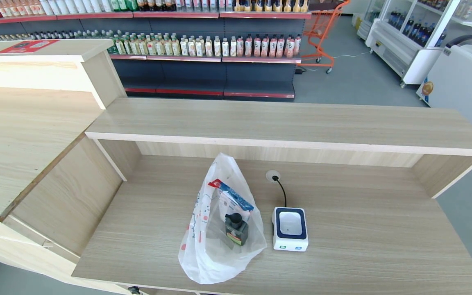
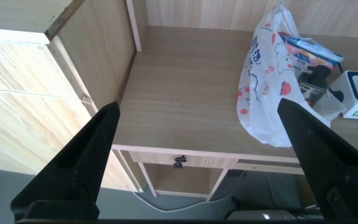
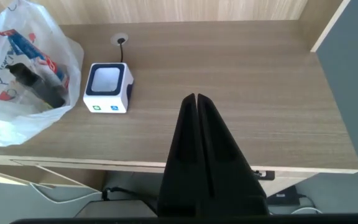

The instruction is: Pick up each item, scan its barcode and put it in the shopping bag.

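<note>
From the head camera I see a pale wood-grain counter (image 1: 363, 246) with a raised ledge (image 1: 293, 123) along its far side. On the counter stands the shopping bag (image 1: 215, 254), white translucent plastic with red and blue print, its mouth open upward. Inside it are a dark bottle (image 1: 236, 229) with a black cap and, behind that, a blue and red packet (image 1: 232, 196) standing on end. Just beside the bag, on the robot's right, sits the white scanner (image 1: 289, 228) with its dark-framed window facing up. Its black cable (image 1: 282, 190) runs to a round port in the counter. Beyond the ledge are shop shelves (image 1: 203, 45) lined with bottles, an orange trolley (image 1: 322, 32) and glass-fronted chillers (image 1: 408, 37). A red sign (image 1: 27, 46) lies on the higher counter to the left. I cannot read any of the print at this size.

In the left wrist view, the left gripper (image 2: 199, 107) hangs above the counter's near edge with its fingers spread wide and nothing between them. The bag is off to one side.

In the right wrist view, the right gripper (image 3: 196, 99) has its fingers pressed together on nothing, above bare counter, well apart from the scanner.
</note>
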Motion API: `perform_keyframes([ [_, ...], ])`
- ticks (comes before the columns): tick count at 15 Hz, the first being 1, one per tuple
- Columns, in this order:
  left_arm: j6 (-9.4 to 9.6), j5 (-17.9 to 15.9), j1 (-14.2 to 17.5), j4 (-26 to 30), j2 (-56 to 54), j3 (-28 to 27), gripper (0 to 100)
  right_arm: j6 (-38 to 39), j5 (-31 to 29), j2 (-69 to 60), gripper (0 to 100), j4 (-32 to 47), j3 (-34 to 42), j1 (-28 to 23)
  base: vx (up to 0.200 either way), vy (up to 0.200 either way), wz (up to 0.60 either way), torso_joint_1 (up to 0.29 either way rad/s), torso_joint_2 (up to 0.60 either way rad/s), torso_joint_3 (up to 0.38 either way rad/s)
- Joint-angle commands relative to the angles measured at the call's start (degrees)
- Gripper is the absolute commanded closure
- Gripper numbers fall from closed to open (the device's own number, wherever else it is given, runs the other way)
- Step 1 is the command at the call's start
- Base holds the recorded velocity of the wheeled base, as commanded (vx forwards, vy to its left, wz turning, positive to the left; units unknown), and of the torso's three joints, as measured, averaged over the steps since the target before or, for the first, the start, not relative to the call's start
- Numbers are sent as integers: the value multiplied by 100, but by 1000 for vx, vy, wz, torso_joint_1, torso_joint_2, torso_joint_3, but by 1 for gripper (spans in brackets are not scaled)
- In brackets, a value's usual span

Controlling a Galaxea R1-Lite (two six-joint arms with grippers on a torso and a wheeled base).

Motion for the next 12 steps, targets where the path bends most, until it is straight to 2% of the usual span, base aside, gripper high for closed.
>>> perform_keyframes([
  [1,11,-2,0,-1,-2,1,0,0,4,29,100,2,1,0,0,-200,0,7,-2,2],
  [4,-15,-2,0,-1,-2,1,0,0,4,29,100,2,1,0,0,-200,0,2,4,-1],
  [12,2,-2,0,-1,-2,1,0,0,4,29,100,2,1,0,0,0,0,0,0,0],
])
